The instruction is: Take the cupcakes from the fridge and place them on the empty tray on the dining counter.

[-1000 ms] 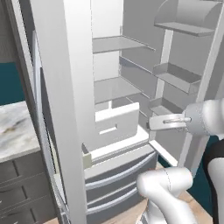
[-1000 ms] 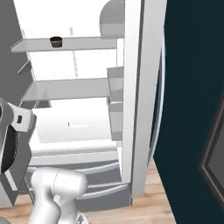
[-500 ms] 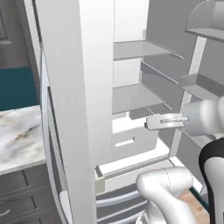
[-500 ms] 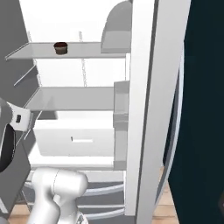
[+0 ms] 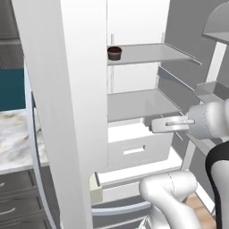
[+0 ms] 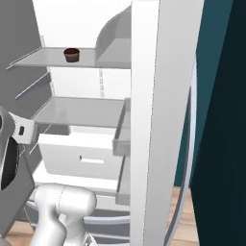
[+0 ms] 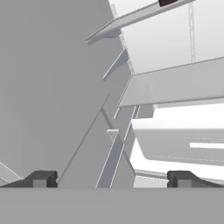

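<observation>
On an upper fridge (image 5: 134,27) shelf sits one cupcake (image 5: 114,53); claw (image 7: 111,178) spread wide (holding nothing).

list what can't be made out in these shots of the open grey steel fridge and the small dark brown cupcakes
- Second cupcake: one small dark brown cupcake stands on the upper white shelf; whether another sits behind the white fridge door in the left base view cannot be told.
- In the hand view the cupcake is cut off by the top edge.
- Gripper: fingertips stand wide apart, open; the rest is cut off by the bottom edge.
</observation>
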Robot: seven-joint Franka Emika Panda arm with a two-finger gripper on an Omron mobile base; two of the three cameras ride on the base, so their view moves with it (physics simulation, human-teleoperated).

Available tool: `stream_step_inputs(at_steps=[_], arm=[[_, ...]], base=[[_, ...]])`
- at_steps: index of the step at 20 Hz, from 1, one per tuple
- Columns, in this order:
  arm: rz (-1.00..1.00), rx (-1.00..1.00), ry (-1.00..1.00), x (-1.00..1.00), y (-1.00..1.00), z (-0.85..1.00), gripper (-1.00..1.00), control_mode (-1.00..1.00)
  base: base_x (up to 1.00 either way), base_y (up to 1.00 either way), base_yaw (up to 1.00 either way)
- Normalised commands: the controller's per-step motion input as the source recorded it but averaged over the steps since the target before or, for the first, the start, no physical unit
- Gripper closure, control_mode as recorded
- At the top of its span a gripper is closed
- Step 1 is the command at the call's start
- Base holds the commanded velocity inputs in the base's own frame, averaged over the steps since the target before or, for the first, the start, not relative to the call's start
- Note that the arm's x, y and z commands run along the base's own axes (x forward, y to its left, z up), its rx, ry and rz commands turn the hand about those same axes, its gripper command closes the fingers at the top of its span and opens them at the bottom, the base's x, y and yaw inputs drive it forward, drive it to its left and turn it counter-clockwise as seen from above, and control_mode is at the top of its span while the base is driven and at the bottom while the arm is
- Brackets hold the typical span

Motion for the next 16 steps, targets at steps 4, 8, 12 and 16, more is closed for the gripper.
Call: stream_step_inputs(at_steps=[4, 8, 12, 16], arm=[[0.0, 0.0, 0.0, 0.0, 0.0, 0.0, -1.0, 1.0], [0.0, 0.0, 0.0, 0.0, 0.0, 0.0, -1.0, 1.0], [0.0, 0.0, 0.0, 0.0, 0.0, 0.0, -1.0, 1.0], [0.0, 0.0, 0.0, 0.0, 0.0, 0.0, -1.0, 1.0]], base=[[1.0, -0.07, 0.13], [1.0, 0.0, 0.09], [0.47, 0.0, 0.01], [0.0, 0.0, 0.0]])
